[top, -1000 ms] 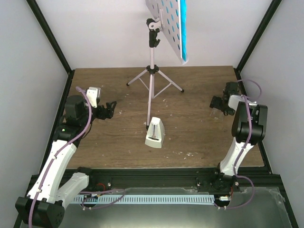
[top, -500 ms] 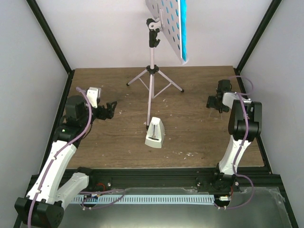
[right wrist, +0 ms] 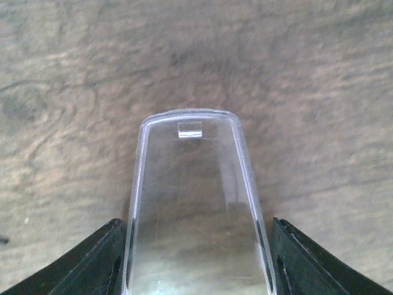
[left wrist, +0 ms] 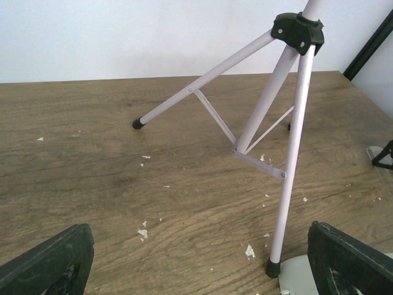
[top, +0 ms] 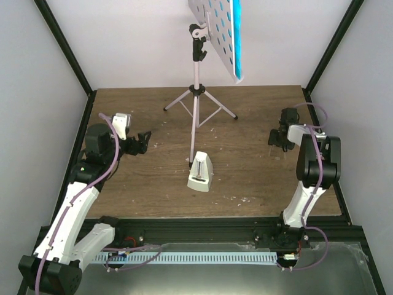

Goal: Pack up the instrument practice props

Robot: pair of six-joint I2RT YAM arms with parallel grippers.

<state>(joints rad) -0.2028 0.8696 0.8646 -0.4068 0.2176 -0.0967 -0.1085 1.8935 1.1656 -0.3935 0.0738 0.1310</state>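
Nothing packed yet: pale pink-white perforated music stand (top: 196, 77) upright, bearing teal-covered booklet (top: 235, 37); white pyramid metronome (top: 201, 172) on wooden tabletop (top: 258, 178); left gripper (left wrist: 196, 261) jaws spread, right gripper (right wrist: 196, 252) flanking clear plastic cover (right wrist: 193, 184), pinch unclear

I read the brown tabletop (top: 245, 178) as wood-grain board: matt, slightly rough, flecked with pale chips. At 12 o'clock, the pale pink-white music stand (top: 195, 117) looks like painted metal tube with a soft satin sheen. Its hub (left wrist: 299, 29) and foot caps (left wrist: 273, 267) are black, plastic or rubber, I can't tell which. The teal-covered booklet (top: 237, 43) on it looks like smooth paper. At centre, the small white pyramid metronome (top: 201, 172) is smooth plastic. At 3 o'clock, a clear glossy plastic cover (right wrist: 193, 203) shows glints. The left gripper (left wrist: 199, 261) and right gripper (right wrist: 199, 264) have fingers (left wrist: 52, 261) of matt black plastic.
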